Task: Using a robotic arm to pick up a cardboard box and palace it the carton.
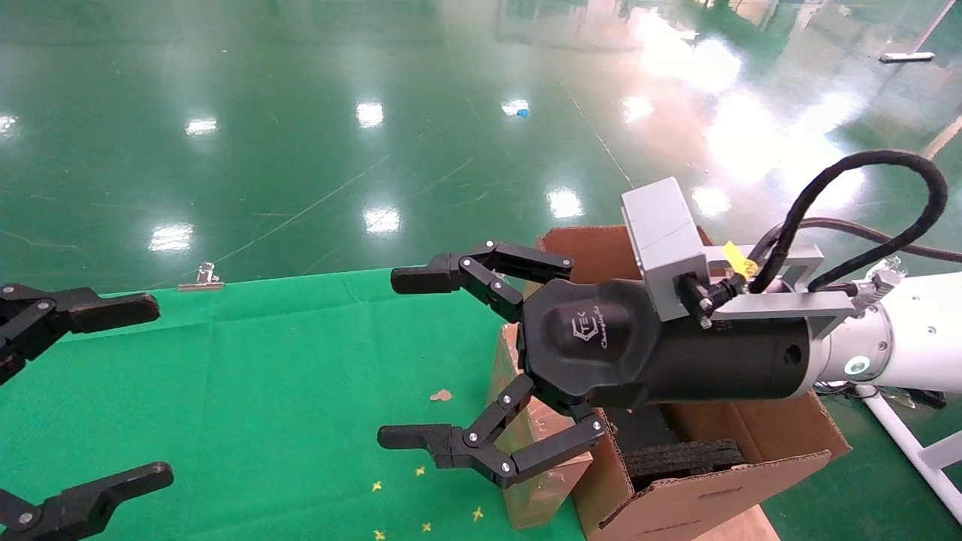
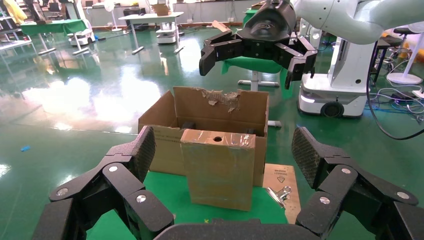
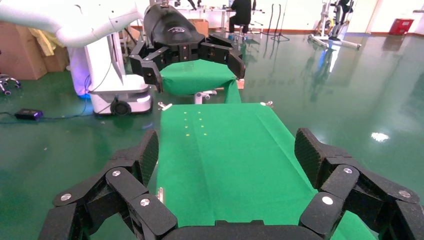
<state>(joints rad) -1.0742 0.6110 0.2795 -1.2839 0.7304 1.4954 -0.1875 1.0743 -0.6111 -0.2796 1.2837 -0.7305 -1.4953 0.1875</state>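
Note:
The small cardboard box stands upright on the green cloth, its taped narrow side with a round hole facing up, leaning against the carton. In the head view the cardboard box is partly hidden behind the robotic arm's right gripper, which hovers open above the cloth just left of the carton. My left gripper is open at the table's left side, well away from the box and pointing at it. Neither gripper holds anything. The right wrist view shows both open grippers over bare cloth.
Black foam lines the carton's inside. A metal binder clip sits at the cloth's far edge, another binder clip beside the box. A brown scrap and small yellow marks lie on the green cloth. Shiny green floor surrounds the table.

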